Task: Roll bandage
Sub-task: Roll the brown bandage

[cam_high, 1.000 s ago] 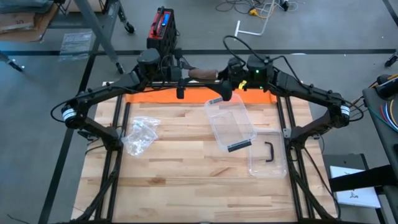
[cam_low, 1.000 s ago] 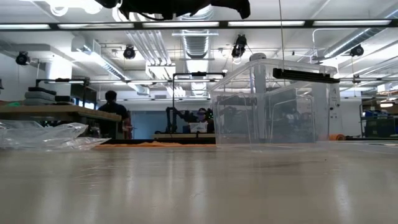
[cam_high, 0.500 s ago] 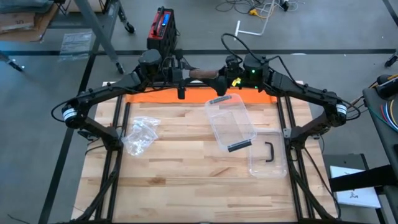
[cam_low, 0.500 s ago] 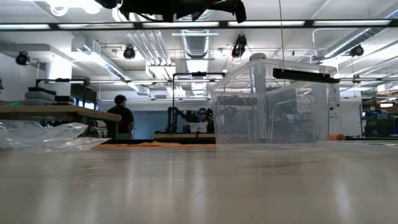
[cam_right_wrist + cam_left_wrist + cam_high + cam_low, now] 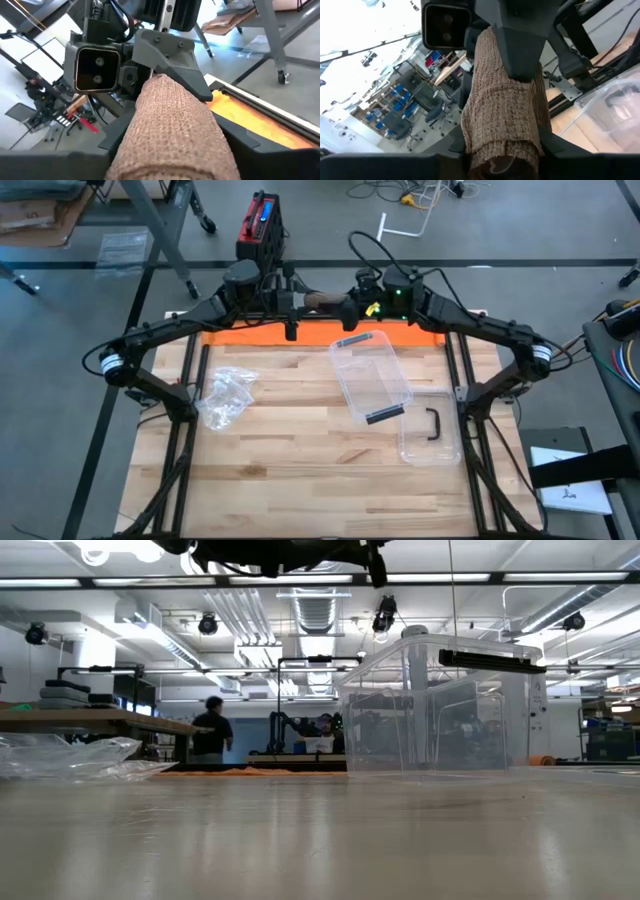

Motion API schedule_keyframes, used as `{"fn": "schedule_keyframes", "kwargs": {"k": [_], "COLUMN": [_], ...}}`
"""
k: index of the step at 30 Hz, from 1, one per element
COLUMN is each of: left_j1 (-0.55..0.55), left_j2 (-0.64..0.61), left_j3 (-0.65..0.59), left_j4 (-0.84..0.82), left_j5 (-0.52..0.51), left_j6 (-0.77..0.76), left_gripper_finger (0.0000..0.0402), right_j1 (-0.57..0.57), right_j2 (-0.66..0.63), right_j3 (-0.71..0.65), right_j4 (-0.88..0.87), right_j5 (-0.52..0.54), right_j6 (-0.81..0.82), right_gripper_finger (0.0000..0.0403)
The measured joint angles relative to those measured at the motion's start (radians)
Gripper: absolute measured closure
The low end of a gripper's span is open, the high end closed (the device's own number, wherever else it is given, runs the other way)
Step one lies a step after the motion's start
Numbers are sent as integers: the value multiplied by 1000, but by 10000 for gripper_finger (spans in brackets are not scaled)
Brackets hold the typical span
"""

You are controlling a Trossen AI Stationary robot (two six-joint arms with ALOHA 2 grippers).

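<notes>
Bandage roll (image 5: 322,299) held in air between both pincers, at 12 o'clock over worktop (image 5: 300,450).
Left pincer (image 5: 300,301) and right pincer (image 5: 347,304) each gripping one end; mostly rolled, loose tail possibly left.

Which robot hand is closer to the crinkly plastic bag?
The left gripper. It is up at the table's far edge, holding the bandage, with the bag on its side. The right gripper is farther across.

Open tabletop (image 5: 300,470) between plastic bag (image 5: 226,396) and clear bin (image 5: 371,376)
</notes>
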Motion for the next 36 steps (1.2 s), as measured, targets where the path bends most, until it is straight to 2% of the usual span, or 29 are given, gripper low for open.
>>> {"fn": "schedule_keyframes", "kwargs": {"k": [5, 9, 13, 20, 24, 28, 33, 36], "left_j1": [1, 11, 12, 19, 21, 23, 49, 69], "left_j2": [0, 0, 4, 28, 42, 56, 69, 76], "left_j3": [-1, -1, -1, -1, -1, 1, 1, 3], "left_j4": [-26, -35, -42, -50, -55, -62, -61, -55], "left_j5": [27, 206, 230, 265, 318, 351, 461, 521], "left_j6": [-133, -410, -639, -768, -782, -783, -873, -932], "left_gripper_finger": [266, 230, 191, 155, 159, 188, 234, 246], "right_j1": [-2, 2, 2, -1, 0, 1, 7, 10], "right_j2": [6, -1, -5, -6, -6, -7, -7, -6], "right_j3": [0, 0, -2, -2, -2, -2, -2, -2], "right_j4": [-3, -8, -24, -52, -82, -113, -143, -141], "right_j5": [4, -11, -27, -18, -28, -42, -48, -44], "right_j6": [-92, -242, -423, -615, -691, -776, -984, -1101], "right_gripper_finger": [239, 255, 258, 261, 262, 262, 273, 276]}}
